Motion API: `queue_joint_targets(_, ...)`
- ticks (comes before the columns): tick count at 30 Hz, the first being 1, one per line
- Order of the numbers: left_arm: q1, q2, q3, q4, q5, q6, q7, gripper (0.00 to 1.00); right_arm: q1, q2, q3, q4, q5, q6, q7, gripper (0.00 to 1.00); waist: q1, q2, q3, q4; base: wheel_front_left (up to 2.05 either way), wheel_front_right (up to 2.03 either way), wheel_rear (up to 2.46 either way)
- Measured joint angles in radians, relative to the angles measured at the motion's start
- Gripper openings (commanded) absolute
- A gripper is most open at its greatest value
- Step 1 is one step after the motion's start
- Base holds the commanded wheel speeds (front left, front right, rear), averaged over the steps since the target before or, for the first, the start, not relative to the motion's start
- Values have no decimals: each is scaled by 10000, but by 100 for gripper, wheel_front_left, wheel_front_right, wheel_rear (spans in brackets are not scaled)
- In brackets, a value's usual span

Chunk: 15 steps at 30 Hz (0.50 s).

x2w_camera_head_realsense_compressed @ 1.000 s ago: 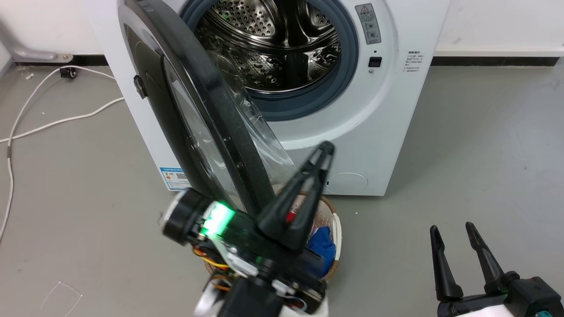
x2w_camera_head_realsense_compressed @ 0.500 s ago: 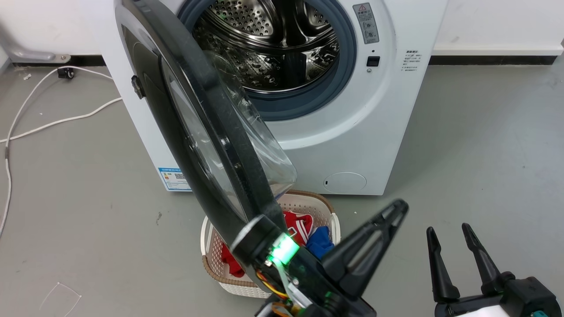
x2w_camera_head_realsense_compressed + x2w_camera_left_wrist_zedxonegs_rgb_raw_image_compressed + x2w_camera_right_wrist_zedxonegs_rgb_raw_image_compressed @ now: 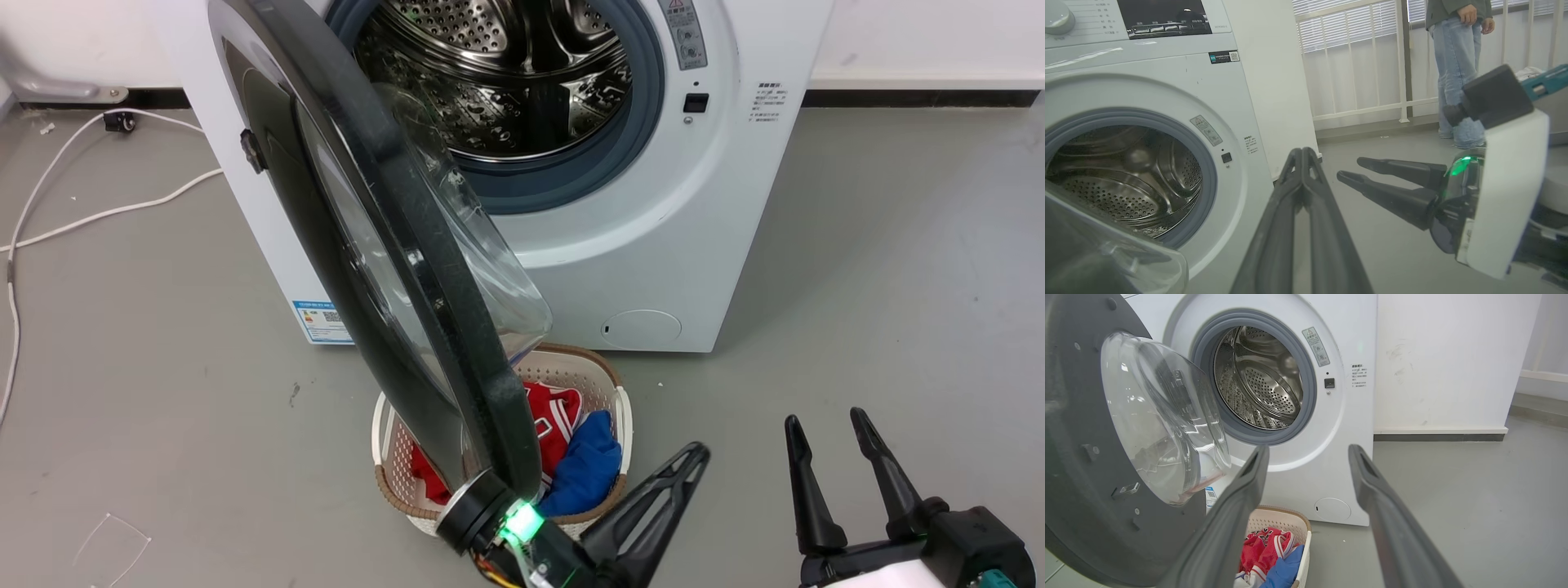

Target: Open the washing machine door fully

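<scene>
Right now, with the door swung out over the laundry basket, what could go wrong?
The left gripper is shut on nothing, fingers clear of the washing machine door, so the unheld door may drift back or stop short of fully open. That arm's wrist sits right at the door's lower rim above the basket; raising it could knock either. A person stands nearby.

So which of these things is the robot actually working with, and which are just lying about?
In the job:
washing machine door
left gripper, shut

Lying about:
laundry basket of clothes
white cable on the floor
person standing by
right gripper, open
</scene>
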Motion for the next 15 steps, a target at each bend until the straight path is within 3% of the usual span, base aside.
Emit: queue_joint_targets(15,213,59,1653,1279,-570,495,0,0,-260,0,35,174,21,0,0,100,0,-1,368,28,0,0,0)
